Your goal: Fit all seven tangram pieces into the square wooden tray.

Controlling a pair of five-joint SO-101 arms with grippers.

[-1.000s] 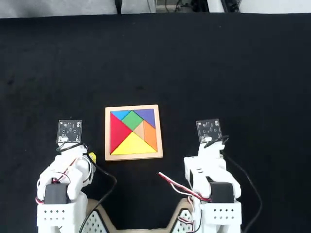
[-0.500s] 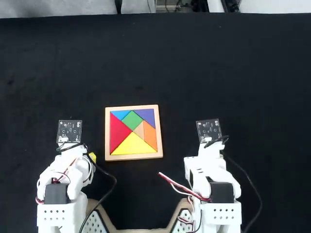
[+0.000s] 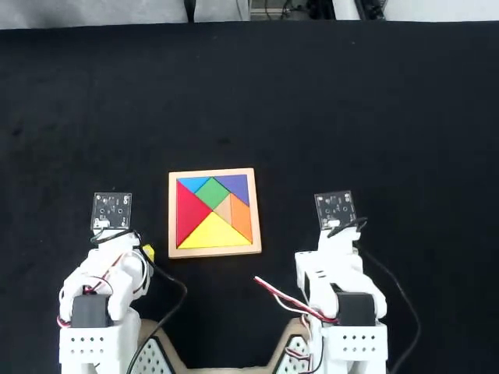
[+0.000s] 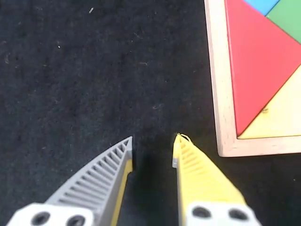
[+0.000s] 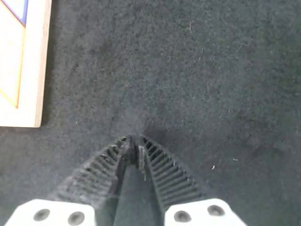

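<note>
The square wooden tray lies on the black cloth in the middle of the high view, between the two arms. Coloured tangram pieces fill it: a red triangle, a yellow triangle, blue, green, purple, tan and orange pieces. In the left wrist view my left gripper is open over bare cloth beside the tray's corner, with nothing between its fingers. My right gripper is shut and empty over the cloth, a short way from the tray's edge.
Both arms sit folded at the near edge of the table, the left arm and the right arm flanking the tray. Black cloth covers the table. Cables trail between the arm bases.
</note>
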